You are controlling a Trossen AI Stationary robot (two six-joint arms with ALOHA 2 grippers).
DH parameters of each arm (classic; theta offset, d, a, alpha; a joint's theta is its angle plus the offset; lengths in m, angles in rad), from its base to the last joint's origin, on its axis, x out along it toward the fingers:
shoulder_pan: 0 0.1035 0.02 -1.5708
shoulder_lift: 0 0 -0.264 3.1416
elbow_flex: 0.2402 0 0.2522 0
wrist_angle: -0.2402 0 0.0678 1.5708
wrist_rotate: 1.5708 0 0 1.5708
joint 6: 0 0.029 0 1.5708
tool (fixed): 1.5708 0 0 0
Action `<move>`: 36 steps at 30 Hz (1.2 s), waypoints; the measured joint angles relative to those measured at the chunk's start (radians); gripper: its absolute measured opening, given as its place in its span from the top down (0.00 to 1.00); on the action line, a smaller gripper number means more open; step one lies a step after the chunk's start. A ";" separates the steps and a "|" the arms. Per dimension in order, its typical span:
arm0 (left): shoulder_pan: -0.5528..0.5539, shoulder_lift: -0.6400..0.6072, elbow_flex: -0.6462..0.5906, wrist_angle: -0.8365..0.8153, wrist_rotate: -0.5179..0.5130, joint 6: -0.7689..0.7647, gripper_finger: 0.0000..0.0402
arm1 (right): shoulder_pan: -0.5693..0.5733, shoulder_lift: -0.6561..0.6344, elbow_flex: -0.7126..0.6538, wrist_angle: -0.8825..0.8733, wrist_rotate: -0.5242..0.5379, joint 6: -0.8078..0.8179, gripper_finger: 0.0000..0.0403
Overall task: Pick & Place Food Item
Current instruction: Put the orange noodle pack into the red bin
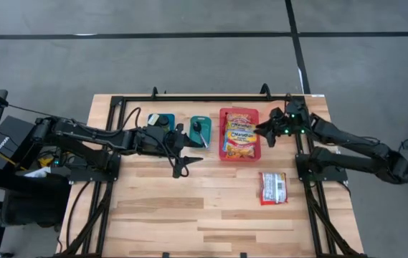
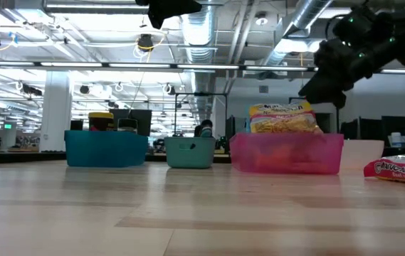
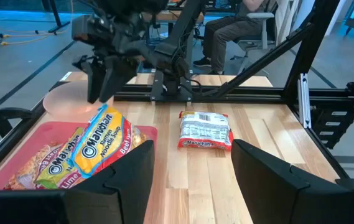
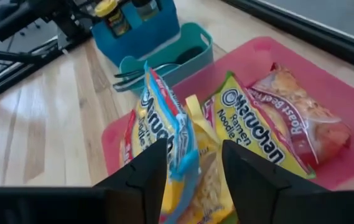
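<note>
A wooden bench sits inside a black metal frame, with a dark robot arm reaching in from each side. Along the far part of the bench stands a row of four containers: a blue bin holding small bottles, a teal bin with dark utensils in it, a pink tray filled with ramen noodle packets in yellow, orange and red wrappers, and a pale pink container to the right of the tray.

The right end effector hangs just above the right edge of the pink tray, pointed at the packets. Its two dark fingers stand partly apart, with the upturned edge of one packet showing between them; whether they are touching it cannot be told.

One more red ramen packet lies flat on the bare wood to the right of the tray and nearer the front edge, well apart from both arms.

The left end effector hovers over the bench in front of the teal bin, its fingers spread fairly wide and holding nothing.

Beyond the bench, a person sits in an office chair.
</note>
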 joint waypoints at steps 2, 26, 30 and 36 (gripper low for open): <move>0.000 0.000 0.000 0.000 0.000 0.000 0.48 | 0.000 -0.019 0.038 -0.072 0.000 0.000 0.64; 0.000 -0.001 0.000 0.008 0.000 0.000 0.48 | 0.109 -0.415 0.153 -0.845 -0.009 0.321 0.67; 0.000 -0.001 0.000 0.008 0.000 0.000 0.48 | 0.183 -0.522 0.153 -0.799 -0.007 0.397 0.67; 0.000 -0.001 0.000 0.008 0.000 0.000 0.48 | 0.273 -0.604 0.153 -0.737 0.030 0.470 0.67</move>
